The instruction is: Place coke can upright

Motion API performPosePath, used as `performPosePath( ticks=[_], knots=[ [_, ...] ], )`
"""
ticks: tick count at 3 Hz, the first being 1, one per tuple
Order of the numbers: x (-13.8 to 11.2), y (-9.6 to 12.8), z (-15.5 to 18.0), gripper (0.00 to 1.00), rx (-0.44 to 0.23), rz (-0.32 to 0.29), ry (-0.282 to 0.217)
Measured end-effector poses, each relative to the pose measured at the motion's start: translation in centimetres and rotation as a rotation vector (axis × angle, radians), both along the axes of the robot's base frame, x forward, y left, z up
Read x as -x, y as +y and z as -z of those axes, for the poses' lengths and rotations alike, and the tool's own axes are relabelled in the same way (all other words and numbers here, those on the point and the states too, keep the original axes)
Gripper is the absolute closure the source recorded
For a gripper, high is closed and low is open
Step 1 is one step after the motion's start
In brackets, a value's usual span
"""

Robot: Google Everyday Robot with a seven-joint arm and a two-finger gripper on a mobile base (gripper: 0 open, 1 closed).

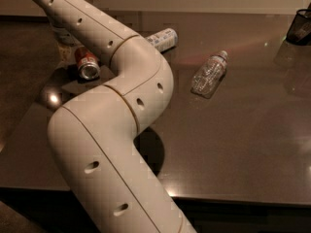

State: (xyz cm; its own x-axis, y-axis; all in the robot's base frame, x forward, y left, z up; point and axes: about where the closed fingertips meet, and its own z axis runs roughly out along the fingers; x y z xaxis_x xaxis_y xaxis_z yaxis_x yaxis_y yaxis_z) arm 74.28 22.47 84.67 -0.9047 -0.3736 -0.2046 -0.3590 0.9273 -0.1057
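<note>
Right, coke can (86,63) lying on side at far left of bench (243,144), silver end toward camera; tool (60,35) just behind it, mostly hidden by arm (121,81); apart or together, cannot tell; step in hand looks like approach for grasp, can not yet upright; next move calls for grip across can body, lift, turn to vertical, set down well apart from plastic bottle (209,74).
</note>
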Motion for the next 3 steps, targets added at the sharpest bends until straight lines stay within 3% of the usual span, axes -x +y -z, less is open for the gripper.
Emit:
performPosePath(
  ticks=[2, 3],
  knots=[
    [0.3, 0.6, -1.1, 0.72, 0.02, -0.075, -0.013],
    [1.3, 0.7, -3.0, 1.0, 0.016, -0.192, -0.038]
  ],
)
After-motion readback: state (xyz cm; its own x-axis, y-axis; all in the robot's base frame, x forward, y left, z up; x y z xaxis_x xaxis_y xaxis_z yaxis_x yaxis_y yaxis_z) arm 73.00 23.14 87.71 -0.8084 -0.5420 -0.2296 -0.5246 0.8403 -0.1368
